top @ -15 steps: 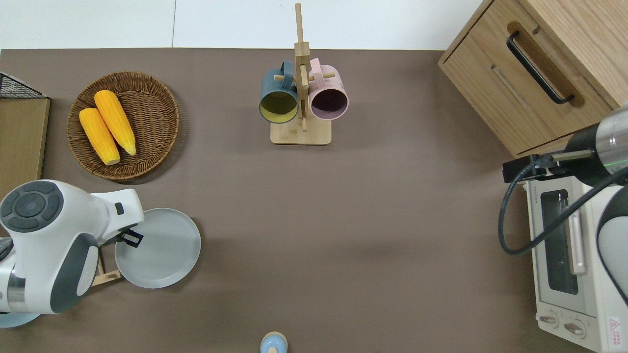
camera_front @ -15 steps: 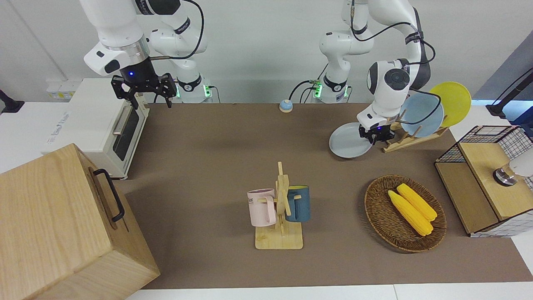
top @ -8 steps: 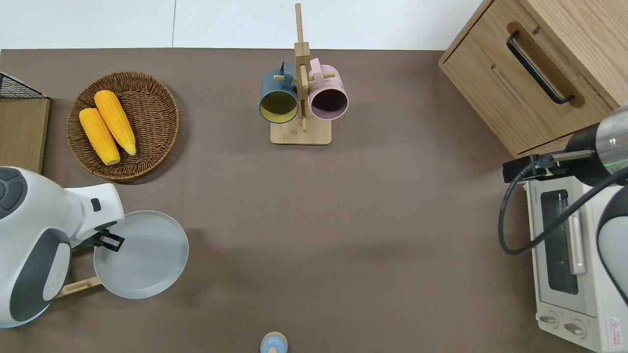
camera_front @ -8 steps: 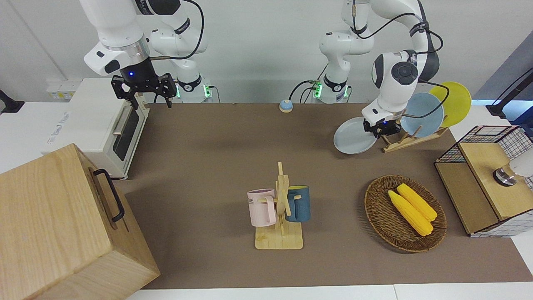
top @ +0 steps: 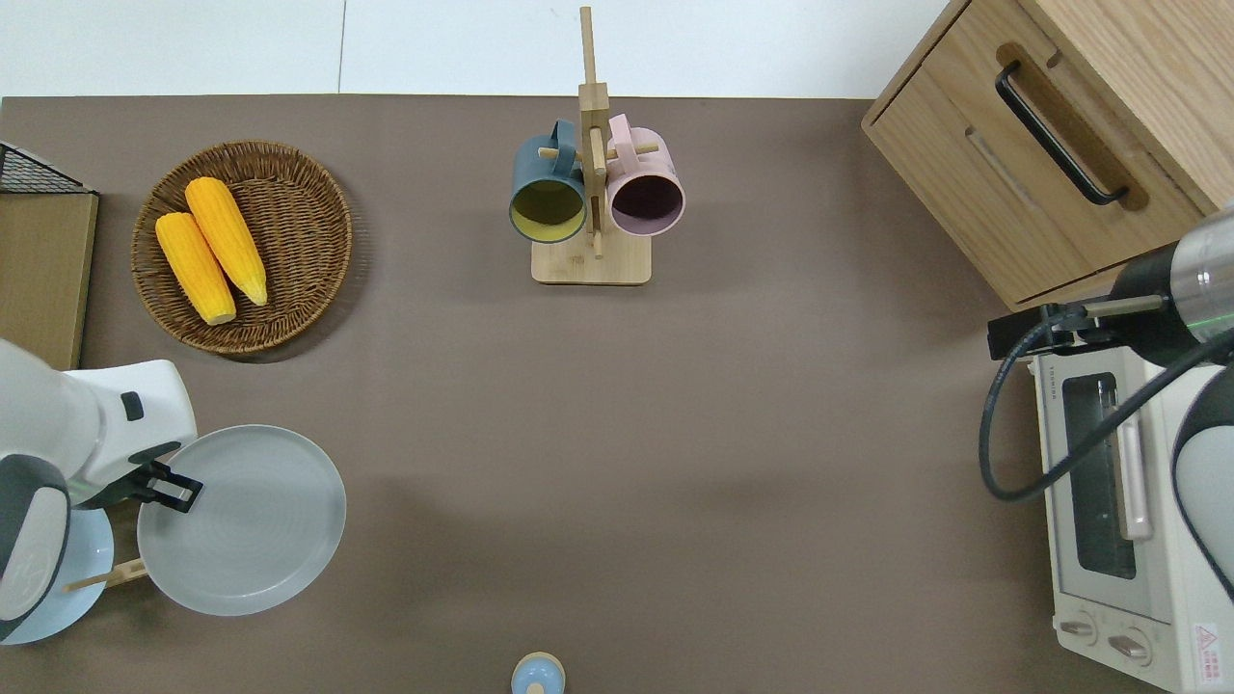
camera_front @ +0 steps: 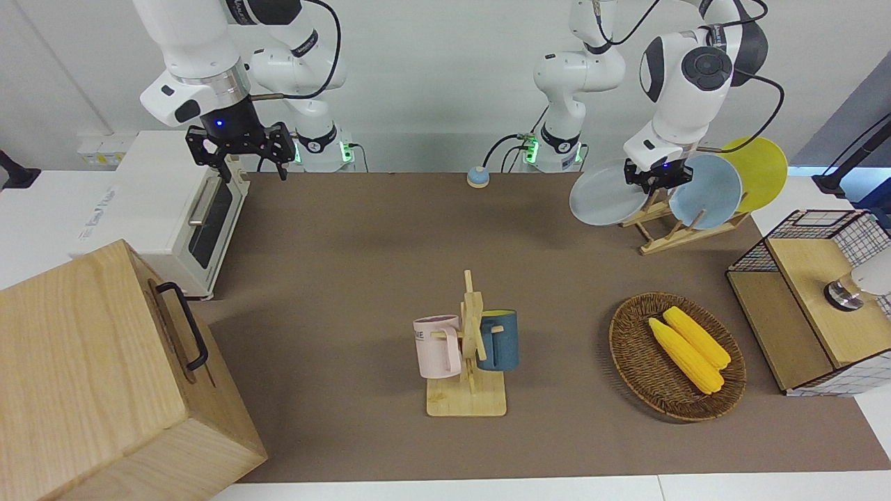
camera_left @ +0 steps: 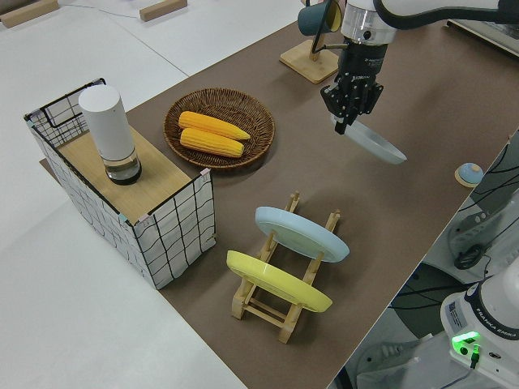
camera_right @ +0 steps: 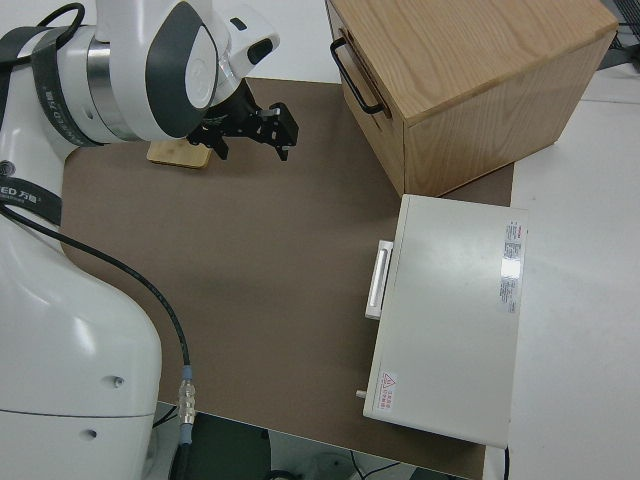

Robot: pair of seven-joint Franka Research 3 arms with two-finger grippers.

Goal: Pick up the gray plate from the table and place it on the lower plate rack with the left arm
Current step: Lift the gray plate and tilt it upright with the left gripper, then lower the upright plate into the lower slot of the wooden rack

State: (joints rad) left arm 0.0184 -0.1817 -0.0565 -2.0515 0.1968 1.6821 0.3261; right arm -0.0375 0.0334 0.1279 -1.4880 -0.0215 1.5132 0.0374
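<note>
The round, plain pale-gray plate with a shallow raised rim (camera_front: 608, 192) is off the dull brown table (camera_front: 362, 257), held in the air by the left arm's black two-finger end effector (camera_front: 653, 178), whose fingers pinch the plate's rim at the edge toward the left arm's end of the table. From above, the gray plate (top: 241, 520) shows its full round face with faint concentric rings, and the left end effector (top: 169, 487) grips it at the rim; the plate hangs over the table just beside the small slanted light-wood plate rack (top: 106, 576), of which only a rail tip shows there. The front view shows what the overhead view hides: the plate is tilted, its face turned toward the camera, and it sits close beside the round light-blue plate (camera_front: 704, 191) and the round yellow plate (camera_front: 759, 172) that lean in the rack (camera_front: 679, 233). The left side view gives the rack (camera_left: 276, 300) whole, with the light-blue plate (camera_left: 302, 233) and yellow plate (camera_left: 277, 281) each in a slot, and the gray plate (camera_left: 377, 143) hanging slanted from the end effector (camera_left: 350, 109), apart from the rack. The right arm is parked, its black end effector (camera_right: 250, 128) with fingers spread, clearest in the right side view.
</note>
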